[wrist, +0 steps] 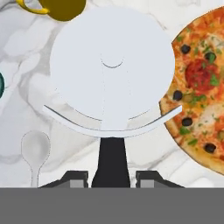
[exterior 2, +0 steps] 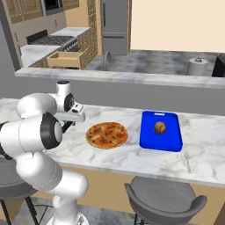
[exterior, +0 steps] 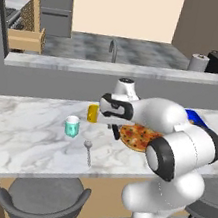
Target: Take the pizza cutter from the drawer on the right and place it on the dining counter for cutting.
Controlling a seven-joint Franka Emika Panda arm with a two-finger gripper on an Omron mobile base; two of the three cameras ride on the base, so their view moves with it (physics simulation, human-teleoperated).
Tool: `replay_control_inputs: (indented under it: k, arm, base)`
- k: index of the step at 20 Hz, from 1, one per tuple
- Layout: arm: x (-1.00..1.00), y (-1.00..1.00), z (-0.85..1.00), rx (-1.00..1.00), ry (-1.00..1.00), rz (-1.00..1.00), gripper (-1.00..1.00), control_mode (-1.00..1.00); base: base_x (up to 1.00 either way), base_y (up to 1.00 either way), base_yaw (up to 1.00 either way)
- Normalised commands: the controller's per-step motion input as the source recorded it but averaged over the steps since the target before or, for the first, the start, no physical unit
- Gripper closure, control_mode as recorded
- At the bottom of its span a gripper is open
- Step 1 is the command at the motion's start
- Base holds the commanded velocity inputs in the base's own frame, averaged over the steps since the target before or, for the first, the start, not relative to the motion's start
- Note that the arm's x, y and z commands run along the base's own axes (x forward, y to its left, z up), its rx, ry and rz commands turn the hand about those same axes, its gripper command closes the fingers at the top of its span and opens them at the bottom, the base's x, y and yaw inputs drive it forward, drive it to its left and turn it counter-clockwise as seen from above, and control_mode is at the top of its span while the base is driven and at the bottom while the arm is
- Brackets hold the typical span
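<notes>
The gripper (wrist: 111,175), closed on the black handle of the white-wheeled pizza cutter (wrist: 111,83), should lower it onto bare marbled counter (exterior: 21,126) beside the round pizza (wrist: 199,83), avoiding the silver spoon (wrist: 35,151).

counter: pizza (exterior 2: 107,135) set on dining counter (exterior: 21,131) | tray (exterior 2: 161,130) to its right | mug (exterior: 93,113), cup (exterior: 71,126), spoon (exterior: 88,150) to its left | pizza cutter (wrist: 112,78) held above, between spoon and pizza
</notes>
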Motion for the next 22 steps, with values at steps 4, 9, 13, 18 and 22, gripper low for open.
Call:
replay_control_inputs:
  k: [4, 9, 13, 18, 22]
  arm:
    - [0.29, -0.01, -0.31, 0.00, -0.02, -0.01, 1.00, -1.00]
    - [0.15, -0.09, -0.34, 0.00, -0.07, -0.05, 1.00, -1.00]
    - [0.18, -0.12, -0.31, 0.00, -0.03, -0.05, 1.00, -1.00]
    - [0.19, -0.13, -0.27, 0.00, -0.01, -0.04, 1.00, -1.00]
    - [0.15, -0.06, -0.18, 0.00, 0.00, -0.02, 1.00, -1.00]
  base:
    - [0.00, 0.00, 0.00]
    - [0.00, 0.00, 0.00]
    - [0.00, 0.00, 0.00]
    - [0.00, 0.00, 0.00]
    - [0.00, 0.00, 0.00]
